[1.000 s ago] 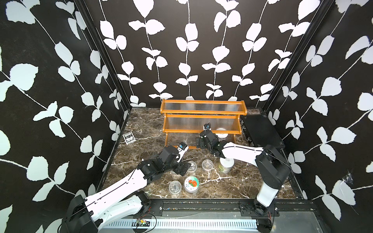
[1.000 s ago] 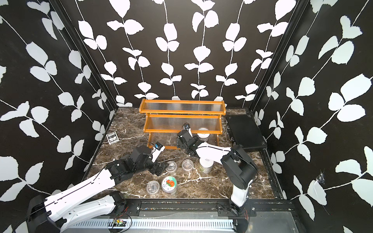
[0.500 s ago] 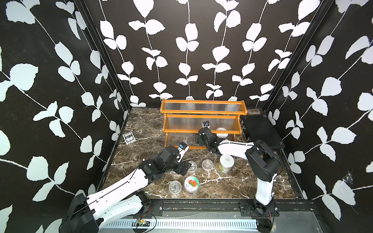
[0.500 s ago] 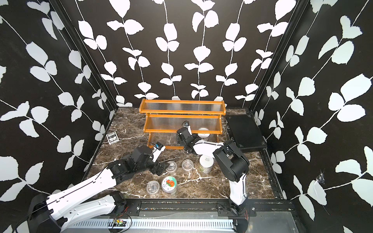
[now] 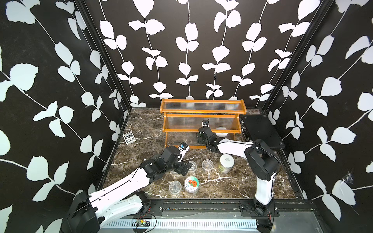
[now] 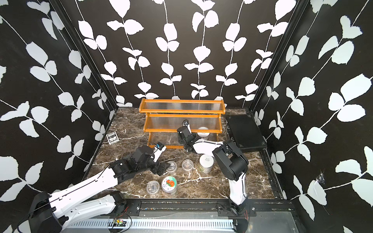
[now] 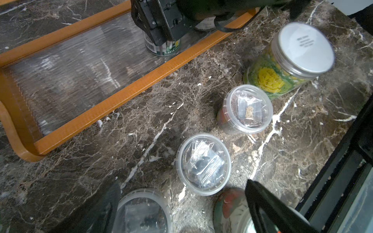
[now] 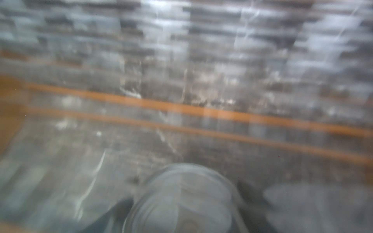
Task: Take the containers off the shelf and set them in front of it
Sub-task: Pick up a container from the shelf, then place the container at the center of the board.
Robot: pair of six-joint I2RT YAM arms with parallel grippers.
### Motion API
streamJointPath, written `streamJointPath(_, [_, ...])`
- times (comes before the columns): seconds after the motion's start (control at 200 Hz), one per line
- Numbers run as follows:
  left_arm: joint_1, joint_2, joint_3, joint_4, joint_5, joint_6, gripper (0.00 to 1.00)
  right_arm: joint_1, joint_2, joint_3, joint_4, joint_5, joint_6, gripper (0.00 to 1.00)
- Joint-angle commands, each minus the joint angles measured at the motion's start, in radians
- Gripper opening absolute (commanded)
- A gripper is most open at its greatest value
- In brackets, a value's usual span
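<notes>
The orange-brown shelf point(image 5: 202, 110) point(image 6: 182, 110) stands at the back. On its lowest tier a tin can point(image 7: 163, 47) point(image 8: 181, 201) sits between the fingers of my right gripper point(image 5: 201, 137) point(image 8: 181, 203). That view is blurred, so contact is unclear. A white-lidded jar point(image 5: 221, 133) stands just right of it on the shelf. On the floor in front stand four clear cups point(image 7: 247, 109) point(image 7: 203, 163) point(image 7: 143, 211), a pumpkin-lidded cup point(image 5: 191, 184) and a yellow-green jar point(image 7: 292, 58). My left gripper point(image 5: 184, 167) point(image 7: 185, 210) is open and above the cups.
A flat black case point(image 5: 260, 131) lies right of the shelf, and a small black-and-white card box point(image 5: 129, 138) lies at the left wall. My right arm's elbow point(image 5: 261, 161) hangs beside the yellow-green jar. A black rail point(image 5: 201, 203) runs along the front edge.
My right gripper has pushed left and deeper into the lowest tier, over the tin can, and its jaws have narrowed. The right elbow swung left. My left arm has hardly moved.
</notes>
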Motion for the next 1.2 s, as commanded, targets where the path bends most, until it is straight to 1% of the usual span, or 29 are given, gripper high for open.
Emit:
streamJointPath(0.0, [0.006,0.007,-0.014,0.018,0.013,0.002,0.99,-0.004,-0.071,-0.047,0.015,-0.041,-0.035,0.71])
streamJointPath(0.14, [0.006,0.021,-0.012,0.024,0.020,0.005,0.99,-0.002,-0.141,-0.105,0.006,-0.094,-0.034,0.70])
streamJointPath(0.475, [0.008,0.046,-0.006,0.036,0.032,0.022,0.99,0.007,-0.314,-0.235,-0.063,-0.220,-0.080,0.69])
streamJointPath(0.485, [0.008,0.047,-0.007,0.036,0.033,0.023,0.99,0.007,-0.342,-0.241,-0.063,-0.226,-0.082,0.69])
streamJointPath(0.67, [0.010,0.051,0.007,0.024,0.033,0.037,0.99,0.016,-0.495,-0.269,-0.154,-0.326,-0.197,0.70])
streamJointPath(0.855, [0.023,0.029,0.026,-0.021,0.011,0.064,0.99,0.028,-0.668,-0.305,-0.292,-0.499,-0.315,0.70])
streamJointPath(1.015, [0.059,0.005,0.019,-0.024,0.008,0.070,0.99,0.081,-0.861,-0.362,-0.439,-0.619,-0.417,0.68])
streamJointPath(1.095, [0.071,0.009,0.021,-0.015,0.015,0.070,0.99,0.138,-0.955,-0.418,-0.488,-0.627,-0.454,0.68])
streamJointPath(1.195, [0.081,0.021,0.030,-0.012,0.027,0.079,0.99,0.212,-1.050,-0.487,-0.494,-0.622,-0.454,0.67])
